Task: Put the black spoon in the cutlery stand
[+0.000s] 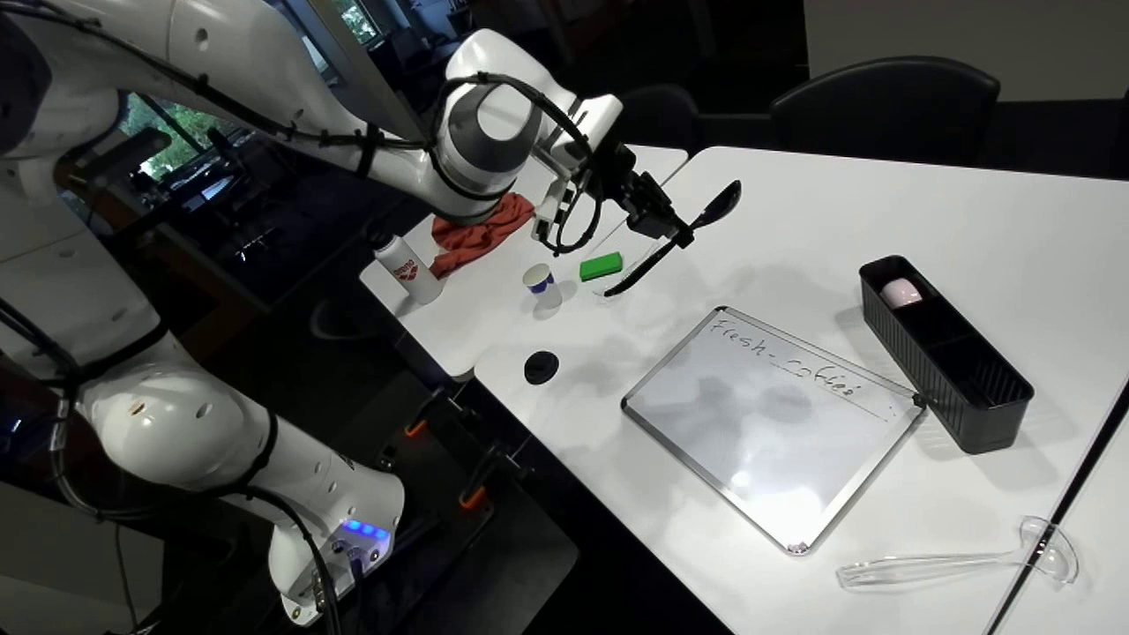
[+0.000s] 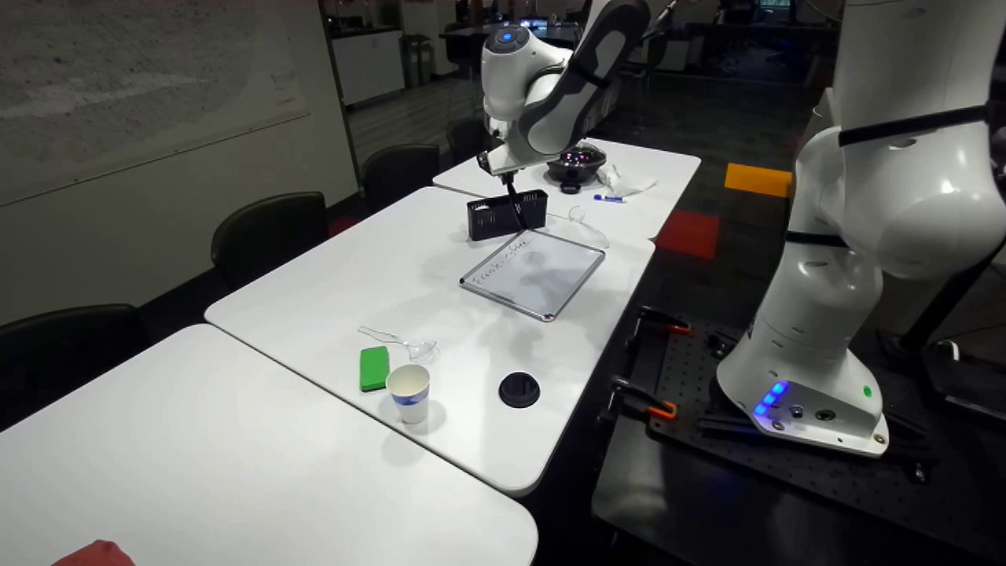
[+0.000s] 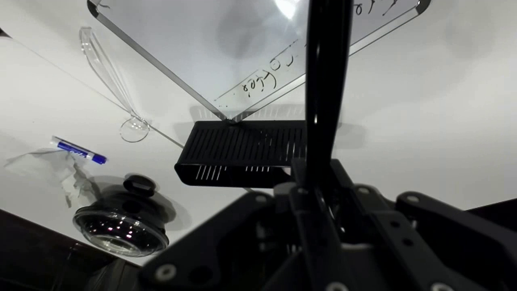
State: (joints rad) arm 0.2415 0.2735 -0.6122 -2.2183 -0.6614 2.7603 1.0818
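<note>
My gripper (image 1: 684, 233) is shut on the black spoon (image 1: 650, 265) and holds it in the air above the table. The spoon is tilted, with its bowl up on one side of the fingers and its handle down on the other. The spoon also shows in the other exterior picture (image 2: 516, 207) and, large, in the wrist view (image 3: 326, 81) between the fingertips (image 3: 317, 173). The cutlery stand (image 1: 913, 348) is a long black slotted box on the table, apart from the spoon. It also shows in the wrist view (image 3: 242, 141), its right end hidden by spoon and gripper.
A pinkish-white object (image 1: 901, 293) lies in the stand. A framed whiteboard (image 1: 767, 432) touches or nearly touches the stand. A clear spoon (image 1: 935, 564), paper cup (image 2: 409, 393), green block (image 2: 374, 368), black round lid (image 2: 519, 390), glass-lidded pot (image 3: 121, 226) and marker (image 3: 78, 150) are around.
</note>
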